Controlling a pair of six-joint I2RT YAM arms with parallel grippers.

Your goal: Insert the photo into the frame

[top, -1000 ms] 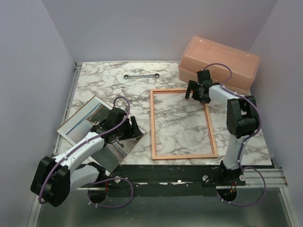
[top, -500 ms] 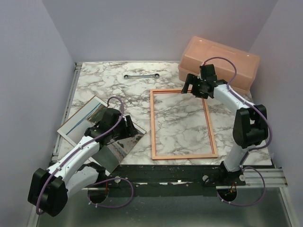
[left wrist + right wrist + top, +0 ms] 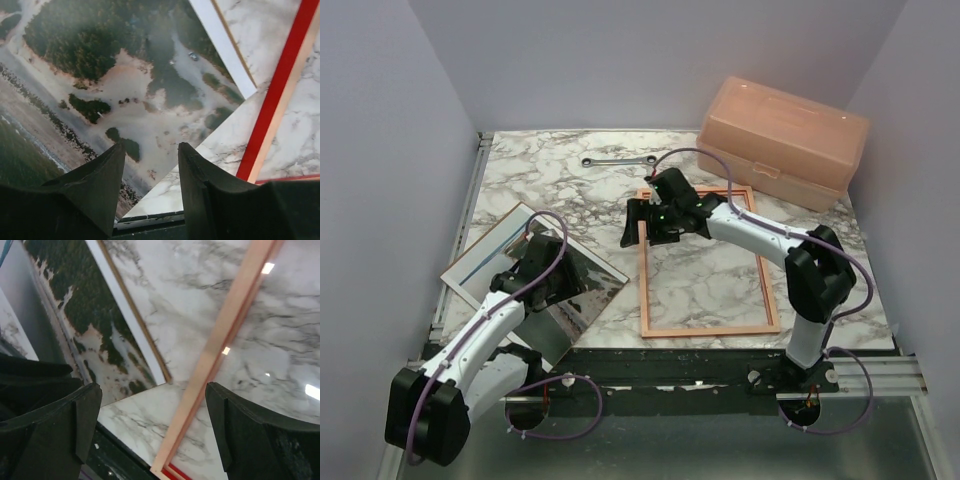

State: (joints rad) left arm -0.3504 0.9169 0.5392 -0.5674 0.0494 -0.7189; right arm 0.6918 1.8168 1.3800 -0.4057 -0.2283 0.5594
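- Your left gripper (image 3: pixel 151 148) hangs low over the photo (image 3: pixel 100 75), its fingers partway apart with nothing between them. The right gripper (image 3: pixel 154 390) stands wide and empty above the left rail of the frame (image 3: pixel 220 340), near its far corner.
- The photo lies flat at the left of the table (image 3: pixel 550 165). It sits beside the frame without touching it, and the frame lies pale side up.
- A flat print offers no edge to pinch, so I'd press one pad down and slide or curl a corner up before you pinch.
- Nothing seems to overlap the photo's near-right corner.
- Grip only the white margin, and lightly, since paper creases easily.
- Use the right gripper to steady the frame while the photo comes across.
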